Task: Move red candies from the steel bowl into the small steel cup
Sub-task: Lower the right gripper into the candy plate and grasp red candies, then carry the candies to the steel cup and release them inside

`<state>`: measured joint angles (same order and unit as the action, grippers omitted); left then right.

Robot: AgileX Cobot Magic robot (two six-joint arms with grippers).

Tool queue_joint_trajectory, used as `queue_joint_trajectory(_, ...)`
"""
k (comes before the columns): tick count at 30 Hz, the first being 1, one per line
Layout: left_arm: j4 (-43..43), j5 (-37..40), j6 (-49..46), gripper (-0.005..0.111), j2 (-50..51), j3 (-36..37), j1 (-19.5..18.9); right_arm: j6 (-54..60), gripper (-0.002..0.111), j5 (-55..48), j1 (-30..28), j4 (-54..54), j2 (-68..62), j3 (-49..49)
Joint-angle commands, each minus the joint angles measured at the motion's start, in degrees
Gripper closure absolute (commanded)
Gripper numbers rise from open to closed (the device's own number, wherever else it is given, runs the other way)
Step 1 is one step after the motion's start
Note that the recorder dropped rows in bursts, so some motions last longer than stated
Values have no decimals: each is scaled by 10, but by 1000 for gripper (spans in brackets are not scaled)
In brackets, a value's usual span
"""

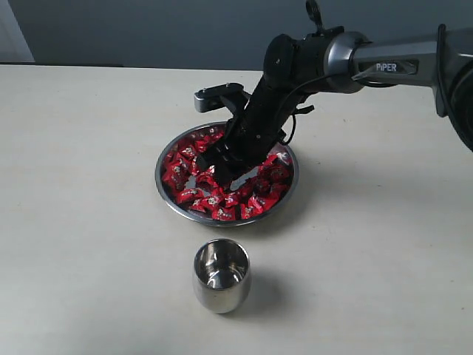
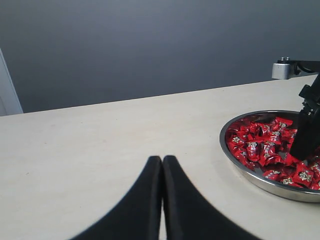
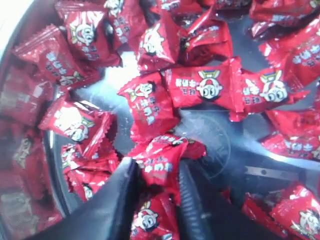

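Observation:
The steel bowl (image 1: 158,176) sits mid-table, heaped with red candies (image 1: 214,200). My right gripper (image 1: 222,168) reaches down into the pile. In the right wrist view its two black fingers (image 3: 125,185) are on either side of one red candy (image 3: 161,159), so the right gripper (image 3: 157,169) is closing on it, low over the bowl's floor (image 3: 220,135). The small steel cup (image 1: 221,275) stands upright on the table in front of the bowl. My left gripper (image 2: 162,160) is shut on nothing, hovering above bare table to the left of the bowl (image 2: 270,186).
The right arm (image 1: 384,66) stretches in from the right edge over the back of the bowl. Pale tabletop (image 1: 81,222) surrounds bowl and cup. A grey wall (image 2: 150,45) rises behind the table's far edge.

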<state>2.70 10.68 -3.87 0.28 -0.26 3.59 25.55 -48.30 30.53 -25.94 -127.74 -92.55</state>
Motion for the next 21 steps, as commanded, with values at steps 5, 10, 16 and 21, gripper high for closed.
queue_joint_trajectory(5,0,-4,0,105,-3,3,0,-2,108,-26,-1,-2,25,-2)
queue_joint_trajectory(10,0,-4,0,105,-3,3,0,-2,108,-108,-1,-5,84,-2)
queue_joint_trajectory(16,0,-4,0,105,-3,3,0,8,108,-117,3,-43,184,50)
queue_joint_trajectory(21,0,-4,0,105,-3,3,0,17,108,-115,33,-41,275,133)
